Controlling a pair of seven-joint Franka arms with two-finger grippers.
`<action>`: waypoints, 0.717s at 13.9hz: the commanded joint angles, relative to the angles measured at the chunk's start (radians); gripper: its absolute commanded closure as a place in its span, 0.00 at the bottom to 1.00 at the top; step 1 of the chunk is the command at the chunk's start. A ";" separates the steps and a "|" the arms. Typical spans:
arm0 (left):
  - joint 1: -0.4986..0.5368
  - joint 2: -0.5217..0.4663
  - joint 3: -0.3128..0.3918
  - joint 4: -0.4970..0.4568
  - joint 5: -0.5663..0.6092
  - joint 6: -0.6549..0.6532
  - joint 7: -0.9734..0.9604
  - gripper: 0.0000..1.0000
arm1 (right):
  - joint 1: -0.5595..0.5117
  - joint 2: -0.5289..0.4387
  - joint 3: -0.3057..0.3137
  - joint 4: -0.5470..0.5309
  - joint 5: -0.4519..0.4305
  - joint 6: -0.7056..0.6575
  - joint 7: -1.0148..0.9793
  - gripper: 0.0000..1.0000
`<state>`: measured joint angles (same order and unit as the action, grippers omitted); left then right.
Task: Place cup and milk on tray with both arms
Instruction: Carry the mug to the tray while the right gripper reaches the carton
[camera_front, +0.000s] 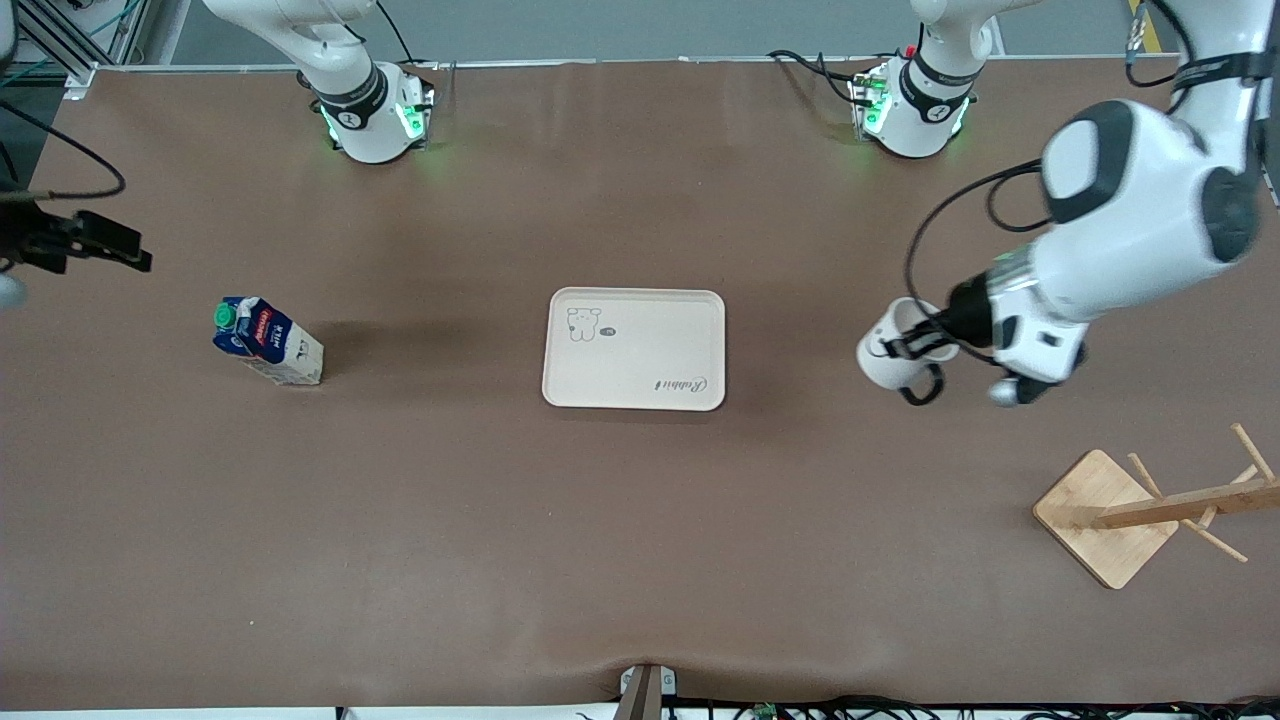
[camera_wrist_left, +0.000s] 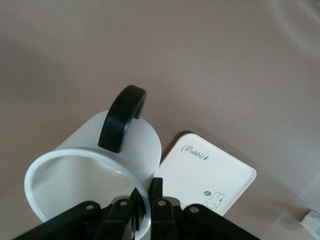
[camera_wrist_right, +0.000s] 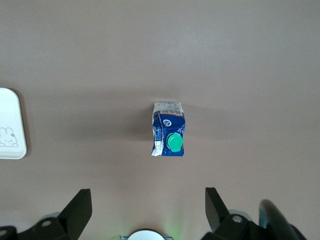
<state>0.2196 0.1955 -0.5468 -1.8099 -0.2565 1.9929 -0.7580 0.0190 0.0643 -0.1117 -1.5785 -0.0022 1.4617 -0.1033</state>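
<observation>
Carrying the cup (camera_front: 893, 352) pinched at its rim, your left gripper (camera_front: 915, 345) hangs over bare table (camera_front: 640, 560), right of the centred tray (camera_front: 634, 349). Next, swing it over the tray and lower. Your right gripper (camera_wrist_right: 148, 212), fingers wide, moves above the milk (camera_front: 268, 342) at frame left.

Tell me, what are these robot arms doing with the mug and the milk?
The left gripper is shut on the rim of the white cup and holds it up in the air, over the table toward the left arm's end, not yet above the tray. The tray has nothing on it. The milk stands by itself on the table toward the right arm's end. The right gripper is open, up above the milk and not touching it. A wooden rack stands nearer the front camera.
</observation>
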 joint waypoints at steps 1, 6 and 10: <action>-0.136 0.102 -0.001 0.079 0.119 0.000 -0.205 1.00 | 0.002 0.051 0.003 0.028 0.016 -0.041 0.017 0.00; -0.357 0.266 0.002 0.150 0.232 0.000 -0.513 1.00 | -0.105 0.083 -0.002 -0.076 0.189 -0.046 0.017 0.00; -0.445 0.407 0.005 0.243 0.235 0.007 -0.625 1.00 | -0.068 0.085 0.000 -0.155 0.182 0.029 0.055 0.00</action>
<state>-0.1950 0.5207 -0.5454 -1.6472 -0.0487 2.0082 -1.3309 -0.0665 0.1615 -0.1231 -1.6783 0.1688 1.4506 -0.0868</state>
